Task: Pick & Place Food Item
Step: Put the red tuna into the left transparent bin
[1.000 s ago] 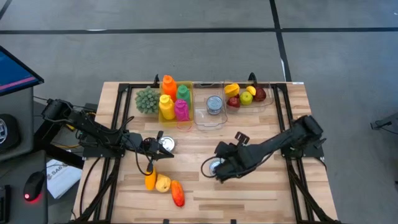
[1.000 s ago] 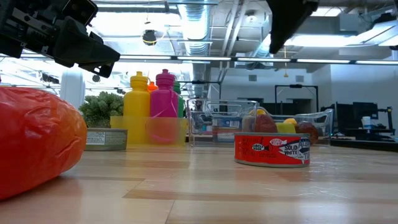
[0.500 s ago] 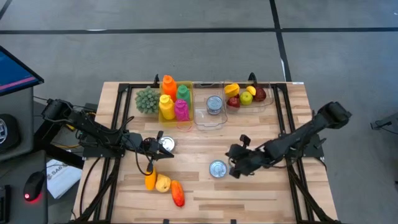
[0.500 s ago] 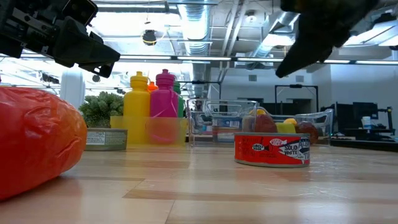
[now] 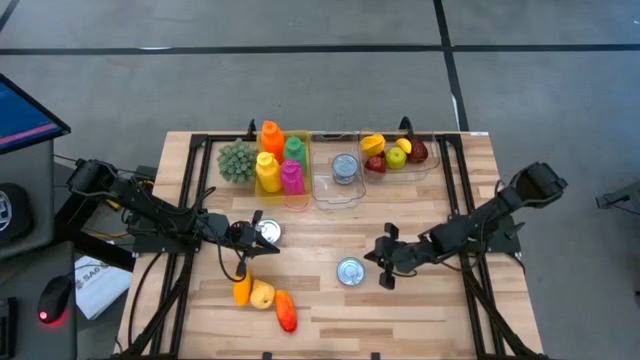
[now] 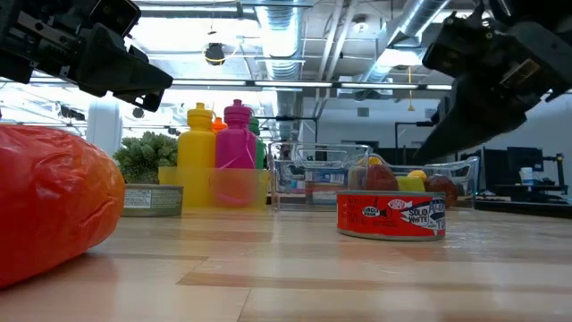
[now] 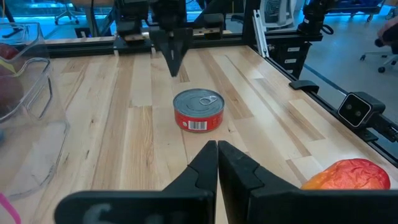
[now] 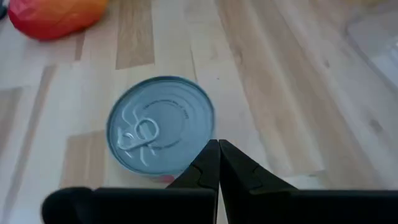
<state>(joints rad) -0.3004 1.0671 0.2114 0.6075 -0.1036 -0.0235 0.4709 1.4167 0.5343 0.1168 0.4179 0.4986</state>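
Tin can (image 5: 350, 270), upright on the table (image 5: 440, 310), unheld, just ahead of the right gripper (image 5: 385, 262) whose fingers are pressed together; risk: closed fingers shove or tip it rather than straddle it.

The only wording I can make out is on the short red tin can with the silver pull-tab lid (image 6: 391, 216) standing out on the wooden table: its red paper label reads "SOLID WHITE" in white letters, seen from table height, with a small round white emblem to the left of the words whose lettering is too small to read. From the left arm's camera the same label shows a white barcode patch, its digits illegible. Nothing else carries readable text
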